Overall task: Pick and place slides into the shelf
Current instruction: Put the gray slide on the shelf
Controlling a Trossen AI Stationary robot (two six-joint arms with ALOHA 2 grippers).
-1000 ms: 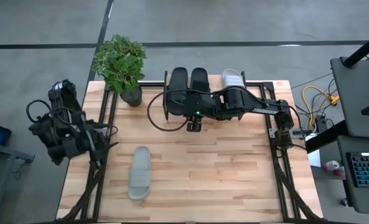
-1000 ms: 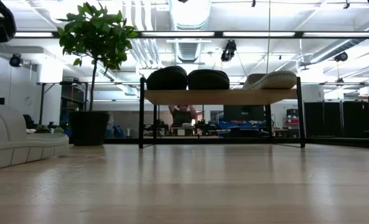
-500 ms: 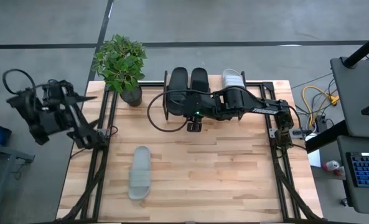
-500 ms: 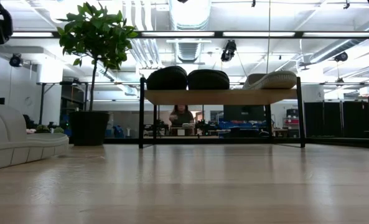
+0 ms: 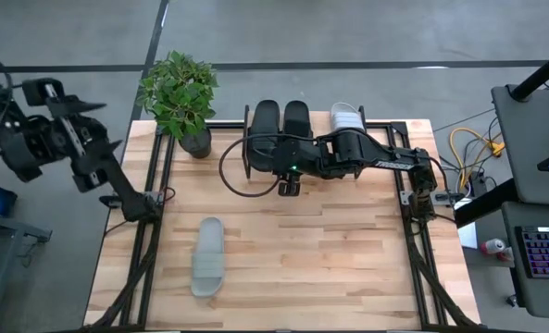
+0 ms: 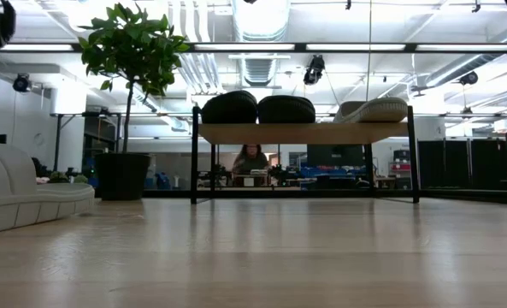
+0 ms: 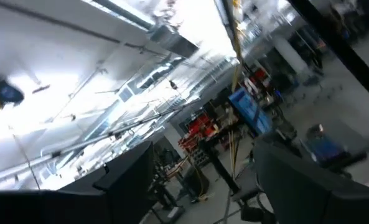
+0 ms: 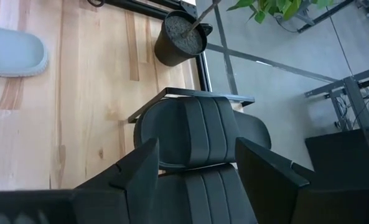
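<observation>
While on table, grey slide (image 5: 207, 256) lies lengthwise front-to-back | R gripper (image 5: 257, 155) released | L gripper (image 7: 203, 168) released

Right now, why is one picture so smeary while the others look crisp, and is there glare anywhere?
Left wrist view: streaked with motion blur, aimed up at bright ceiling lights. Low view: sharp but backlit, so the two black slide sandals on the low wooden-topped shelf read as dark shapes, and the glossy table mirrors the light. High view: evenly lit and crisp.
</observation>
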